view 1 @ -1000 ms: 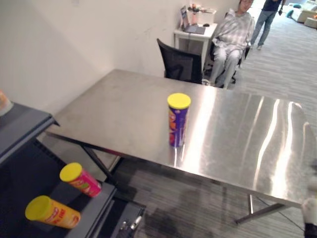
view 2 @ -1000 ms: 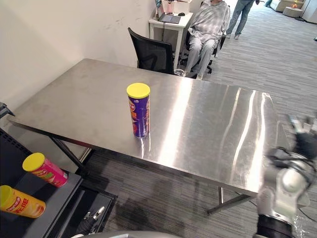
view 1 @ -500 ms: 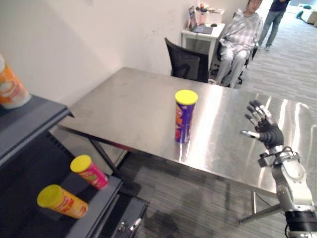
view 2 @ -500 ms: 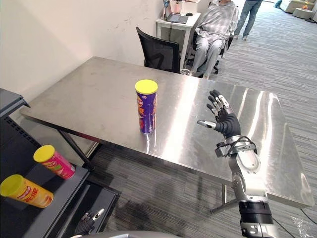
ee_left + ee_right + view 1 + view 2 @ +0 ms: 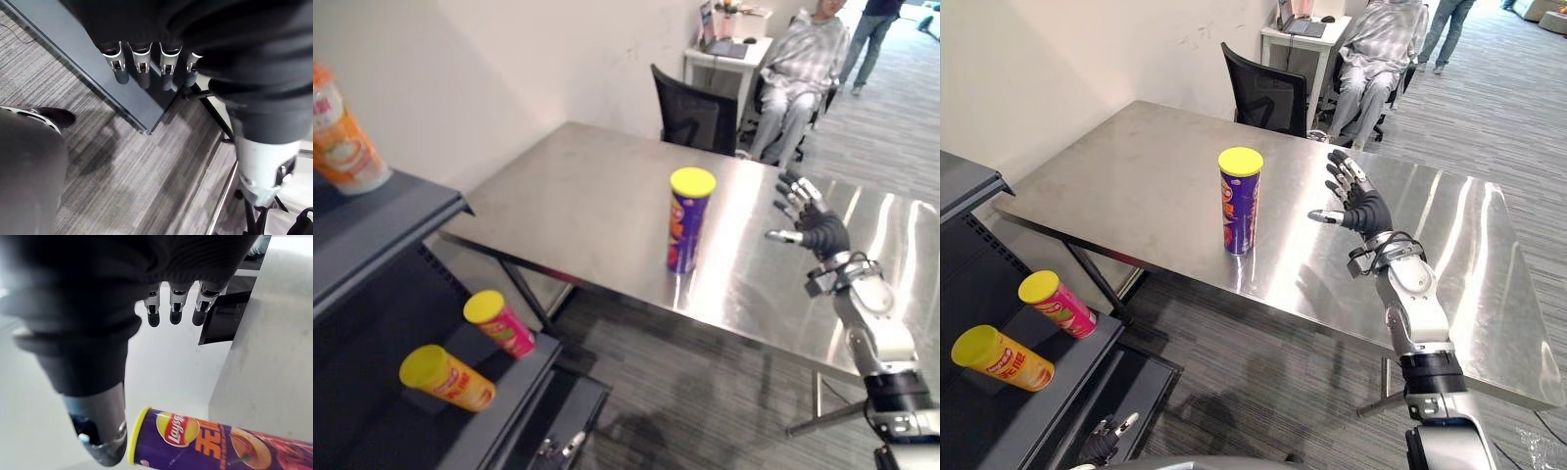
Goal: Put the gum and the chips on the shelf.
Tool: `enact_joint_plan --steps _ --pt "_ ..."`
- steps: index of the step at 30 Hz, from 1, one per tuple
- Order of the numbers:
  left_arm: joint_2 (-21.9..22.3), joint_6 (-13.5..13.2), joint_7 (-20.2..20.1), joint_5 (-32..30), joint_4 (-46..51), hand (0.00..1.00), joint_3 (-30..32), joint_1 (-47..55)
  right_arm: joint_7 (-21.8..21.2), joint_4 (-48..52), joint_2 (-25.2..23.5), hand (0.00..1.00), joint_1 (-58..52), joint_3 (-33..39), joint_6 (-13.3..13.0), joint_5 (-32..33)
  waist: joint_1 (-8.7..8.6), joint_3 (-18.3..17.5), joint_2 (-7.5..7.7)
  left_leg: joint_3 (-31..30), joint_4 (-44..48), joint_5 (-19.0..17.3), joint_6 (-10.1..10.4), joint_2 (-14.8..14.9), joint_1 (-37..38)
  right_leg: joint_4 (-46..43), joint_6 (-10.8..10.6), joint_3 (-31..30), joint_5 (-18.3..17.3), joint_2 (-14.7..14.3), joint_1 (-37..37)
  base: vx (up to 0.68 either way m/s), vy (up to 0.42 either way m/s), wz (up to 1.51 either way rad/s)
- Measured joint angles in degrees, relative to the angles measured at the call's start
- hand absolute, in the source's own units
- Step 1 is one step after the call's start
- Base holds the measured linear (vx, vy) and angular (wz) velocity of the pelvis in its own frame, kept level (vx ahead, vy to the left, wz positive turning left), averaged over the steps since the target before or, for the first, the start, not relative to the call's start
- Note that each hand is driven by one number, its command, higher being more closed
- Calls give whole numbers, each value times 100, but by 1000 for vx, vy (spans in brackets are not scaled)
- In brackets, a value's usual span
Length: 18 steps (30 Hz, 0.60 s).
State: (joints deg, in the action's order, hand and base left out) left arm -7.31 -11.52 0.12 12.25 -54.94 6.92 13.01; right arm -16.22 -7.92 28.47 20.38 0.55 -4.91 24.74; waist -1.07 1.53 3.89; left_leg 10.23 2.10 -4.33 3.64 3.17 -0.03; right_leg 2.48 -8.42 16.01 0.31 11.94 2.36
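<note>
1. The purple chips can (image 5: 1240,201) with a yellow lid stands upright on the steel counter (image 5: 1126,166), near the centre of the frame.
2. The right robot hand (image 5: 1363,209) hovers right of it, apart from it, with its fingers spread wide and holding nothing.
3. At lower left, a pink can (image 5: 499,323) and a yellow can (image 5: 445,377) stand on the dark shelf (image 5: 499,406).
4. The left robot hand (image 5: 143,61) hangs by the shelf's edge, fingers straight and empty.

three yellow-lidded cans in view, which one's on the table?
The purple can, standing on the steel table. The pink can and the orange can stand upright on the dark lower shelf.
</note>
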Motion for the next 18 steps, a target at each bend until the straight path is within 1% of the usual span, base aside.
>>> enact_joint_plan --steps 2,5,8,11,13,18 --pt "-20 44 -1 -2 -1 0 -44 7 -108 -187 0 0 191 -156 108 -3 14 24 -24 -14 0 0 -1 -3 -5 31 9 22 18 -2 16 0 0 0" --pt "-24 43 -4 -4 1 0 -47 10 -187 -472 32 0 346 -310 191 -10 33 59 -31 -57 -1 1 -3 -7 -5 39 9 68 18 -2 47 8 3 6" --pt "-46 43 -6 -4 -1 0 -58 13 -231 -744 98 0 517 -456 229 -32 38 125 -29 -117 -1 10 -15 -21 -1 46 10 121 19 5 91 -7 3 10" --pt "-66 45 -6 -7 -1 0 -105 22 -296 -977 111 0 706 -570 249 -230 77 144 -36 -123 -1 13 -19 -29 -1 47 11 124 19 11 95 0 0 0" --pt "-64 51 -14 -8 0 0 -114 26 -295 -1180 113 0 912 -601 319 -231 131 191 -52 -131 -3 21 -30 -36 -1 67 39 137 46 12 103 0 0 0" --pt "-64 49 -33 -10 -40 0 -122 68 -265 -1341 113 0 1131 -636 344 -231 176 239 -64 -176 -8 30 -44 -61 0 167 52 248 114 17 181 -3 4 5"
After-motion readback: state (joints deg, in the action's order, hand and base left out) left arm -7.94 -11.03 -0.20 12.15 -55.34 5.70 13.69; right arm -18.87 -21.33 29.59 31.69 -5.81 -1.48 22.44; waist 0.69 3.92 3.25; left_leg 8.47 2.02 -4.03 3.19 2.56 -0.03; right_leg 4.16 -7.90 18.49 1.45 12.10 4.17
